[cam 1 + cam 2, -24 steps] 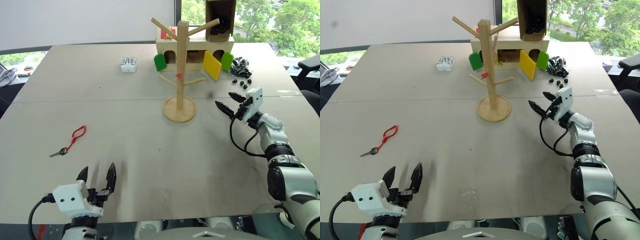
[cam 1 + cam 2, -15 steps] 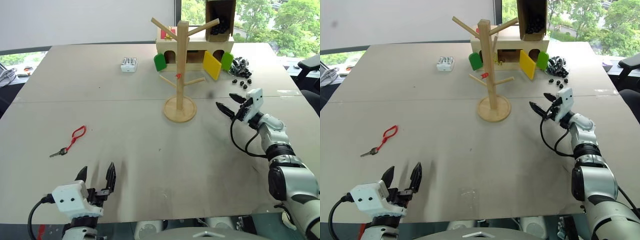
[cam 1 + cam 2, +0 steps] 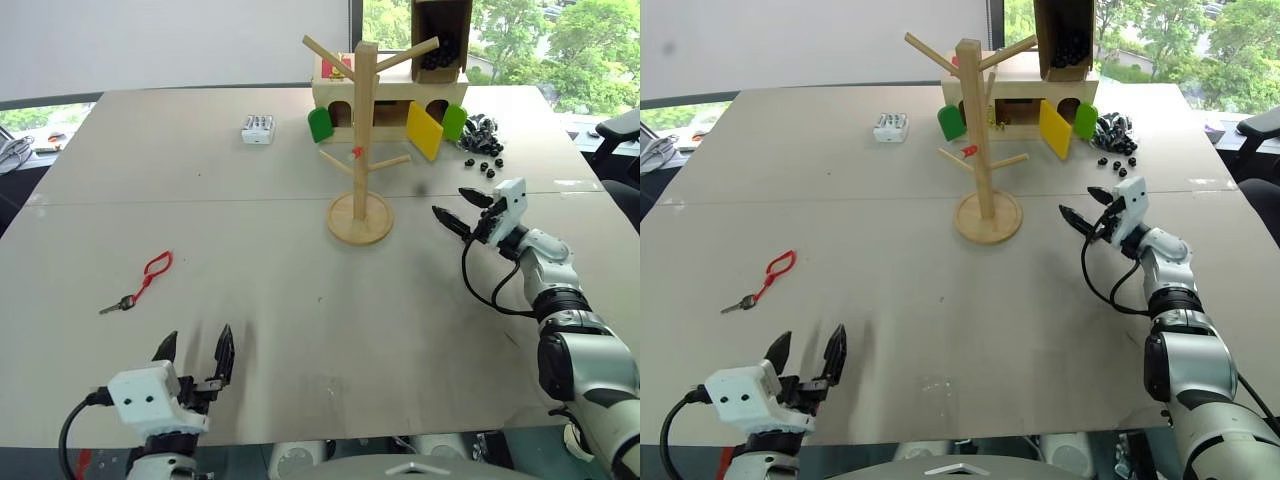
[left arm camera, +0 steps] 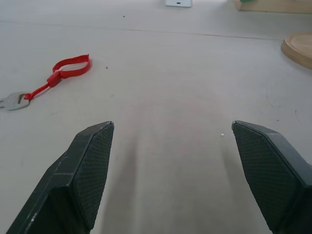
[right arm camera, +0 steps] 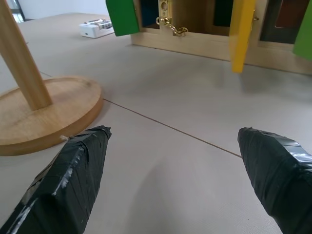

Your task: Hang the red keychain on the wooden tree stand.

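Two grippers sit over the pale table (image 3: pixel 300 330), both with fingers spread wide and holding nothing. At lower left of the head view the left gripper (image 3: pixel 193 357) hovers near the table's near edge; the right gripper (image 3: pixel 460 208) is at right of centre, pointing toward the wooden tree stand (image 3: pixel 361 150). That stand rises upright in the upper middle of the frame on its round base, its slanted pegs bare. Well apart from it, at left of the frame, the red keychain (image 3: pixel 147 280) lies flat on the table, its red loop farther from the robot and its small silver key nearer. Behind the stand are a wooden house (image 3: pixel 400 95) with green and yellow flaps, a small white box (image 3: pixel 257 128) and a heap of black pieces (image 3: pixel 483 135).
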{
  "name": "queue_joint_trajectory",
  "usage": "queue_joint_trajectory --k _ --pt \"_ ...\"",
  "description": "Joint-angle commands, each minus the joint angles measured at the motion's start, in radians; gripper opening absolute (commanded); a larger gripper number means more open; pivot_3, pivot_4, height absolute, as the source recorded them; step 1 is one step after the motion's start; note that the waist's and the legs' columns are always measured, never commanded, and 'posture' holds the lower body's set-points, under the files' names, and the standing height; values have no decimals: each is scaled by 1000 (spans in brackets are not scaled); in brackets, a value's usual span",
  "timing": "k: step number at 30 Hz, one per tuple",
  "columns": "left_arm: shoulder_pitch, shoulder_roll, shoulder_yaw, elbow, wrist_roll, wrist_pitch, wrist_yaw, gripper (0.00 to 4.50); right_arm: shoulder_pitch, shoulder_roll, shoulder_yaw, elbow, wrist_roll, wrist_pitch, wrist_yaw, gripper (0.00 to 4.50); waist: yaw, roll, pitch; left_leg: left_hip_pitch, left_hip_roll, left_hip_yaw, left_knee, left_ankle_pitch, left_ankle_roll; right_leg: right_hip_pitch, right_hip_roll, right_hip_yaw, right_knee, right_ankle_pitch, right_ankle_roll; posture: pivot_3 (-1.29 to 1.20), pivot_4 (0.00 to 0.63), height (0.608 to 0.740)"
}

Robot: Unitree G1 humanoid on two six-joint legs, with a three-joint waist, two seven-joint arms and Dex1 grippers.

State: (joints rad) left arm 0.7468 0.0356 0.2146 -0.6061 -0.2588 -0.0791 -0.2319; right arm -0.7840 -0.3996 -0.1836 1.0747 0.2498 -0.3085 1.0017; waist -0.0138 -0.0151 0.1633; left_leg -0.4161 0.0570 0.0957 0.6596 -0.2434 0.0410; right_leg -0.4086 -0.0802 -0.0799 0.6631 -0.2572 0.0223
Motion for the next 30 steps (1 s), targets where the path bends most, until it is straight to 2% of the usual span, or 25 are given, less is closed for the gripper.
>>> queue_joint_trajectory --k 1,4,7,10,13,19,24,30 --pt "-54 48 49 -25 -47 50 7 3988 16 -28 -1 -90 38 -15 153 4500 0 0 0 0 0 0 0 0 0 0 0 0 0 0 0 0 150 740" --pt "-147 133 116 -22 -119 131 -7 3988 117 -36 28 -258 96 23 342 4500 5 0 0 0 0 -2 0 0 0 0 0 -2 0 0 0 0 150 740" --pt "-268 252 200 24 -201 230 -30 3988 288 -81 94 -498 137 47 515 4500 9 0 0 0 0 -4 0 0 0 1 0 -3 0 0 0 0 150 740" --pt "-365 340 273 98 -267 290 -56 3988 418 -122 129 -655 167 51 591 4500 12 0 0 0 0 -4 1 0 0 2 -1 -4 0 0 0 0 150 740" --pt "-441 408 313 207 -291 319 -100 3988 480 -140 146 -743 192 71 571 4500 1 0 0 2 0 -4 2 0 0 4 -1 -4 0 0 0 0 150 740" --pt "-570 504 337 423 -265 345 -143 3988 502 -152 138 -795 191 45 496 4500 4 0 0 2 0 -5 2 1 -1 4 1 -4 1 0 0 0 150 740" --pt "-654 580 303 556 -216 411 -147 3988 509 -150 115 -856 190 48 417 4500 7 0 0 2 0 -4 2 2 -3 4 0 -4 0 0 0 0 150 740" --pt "-663 608 281 595 -191 463 -177 3988 524 -150 107 -887 188 48 369 4500 4 0 0 2 0 -4 2 3 -5 4 -1 -4 0 0 0 0 150 740"
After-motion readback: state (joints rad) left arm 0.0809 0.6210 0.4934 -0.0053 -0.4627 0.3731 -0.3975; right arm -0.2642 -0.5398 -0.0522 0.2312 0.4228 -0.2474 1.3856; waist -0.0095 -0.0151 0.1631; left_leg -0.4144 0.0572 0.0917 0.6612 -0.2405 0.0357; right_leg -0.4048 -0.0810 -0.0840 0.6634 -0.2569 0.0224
